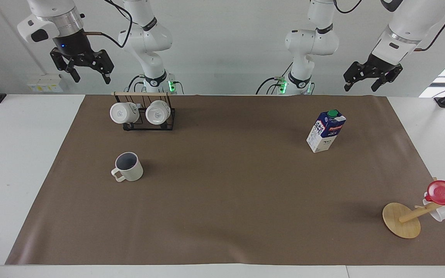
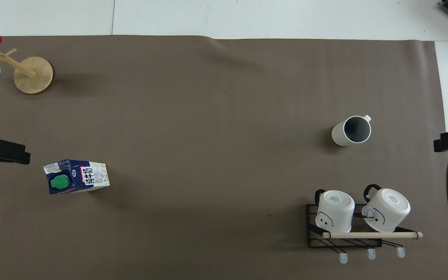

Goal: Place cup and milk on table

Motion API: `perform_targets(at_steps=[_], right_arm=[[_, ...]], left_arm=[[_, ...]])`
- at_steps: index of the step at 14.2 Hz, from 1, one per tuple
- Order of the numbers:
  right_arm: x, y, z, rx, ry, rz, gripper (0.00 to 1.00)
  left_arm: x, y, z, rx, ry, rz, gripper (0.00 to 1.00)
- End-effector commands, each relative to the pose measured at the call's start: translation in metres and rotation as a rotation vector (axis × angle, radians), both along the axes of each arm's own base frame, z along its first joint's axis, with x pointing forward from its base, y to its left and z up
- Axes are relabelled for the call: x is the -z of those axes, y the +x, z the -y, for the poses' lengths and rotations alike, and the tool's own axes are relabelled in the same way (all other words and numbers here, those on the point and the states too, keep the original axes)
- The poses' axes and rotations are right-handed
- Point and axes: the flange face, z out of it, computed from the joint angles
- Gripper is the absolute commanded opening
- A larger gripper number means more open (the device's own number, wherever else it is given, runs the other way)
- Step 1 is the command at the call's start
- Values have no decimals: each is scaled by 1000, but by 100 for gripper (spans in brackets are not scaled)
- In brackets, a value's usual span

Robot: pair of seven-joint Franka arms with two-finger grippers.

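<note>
I am watching both arms waiting raised at the robots' edge of the surface [image 1: 21,162]. The right tool [image 1: 90,76] is hanging in the air above the white strip at the right arm's end, fingers spread apart and holding nothing. The left tool [image 1: 362,85] is hanging above the edge of the brown sheet [image 1: 230,200] at the left arm's end, also spread and holding nothing.

The cream-white mug [image 1: 128,166] is standing upright on the sheet toward the right arm's end, its dark inside showing and its handle pointing away from the robots. It is sitting farther from the robots than the black wire mug rack [image 1: 149,119], well apart from it; two white mugs [image 1: 124,112] are hanging on that rack with their bases showing.

The milk carton [image 1: 326,130] is standing upright on the sheet toward the left arm's end, green cap on top, well apart from the mug. I am seeing a wide bare stretch of sheet between the two.

The wooden mug tree [image 1: 402,220] is standing at the sheet's corner, farther from the robots than the carton, with a red plastic cup [image 1: 444,192] and a white mug [image 1: 440,212] hung on it, out over the sheet's edge.
</note>
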Motion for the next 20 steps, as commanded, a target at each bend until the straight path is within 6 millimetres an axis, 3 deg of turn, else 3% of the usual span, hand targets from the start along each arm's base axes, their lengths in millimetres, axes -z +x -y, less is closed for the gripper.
perform_targets(at_steps=[1, 17, 20], right_arm=[[-2, -5, -2, 12, 17, 2, 100], [-2, -5, -3, 14, 17, 4, 100], [-2, -5, -4, 12, 17, 4, 100]], left_arm=[[-5, 1, -3, -2, -2, -4, 100], [-5, 0, 9, 18, -3, -5, 100], [-5, 0, 0, 3, -4, -6, 100]])
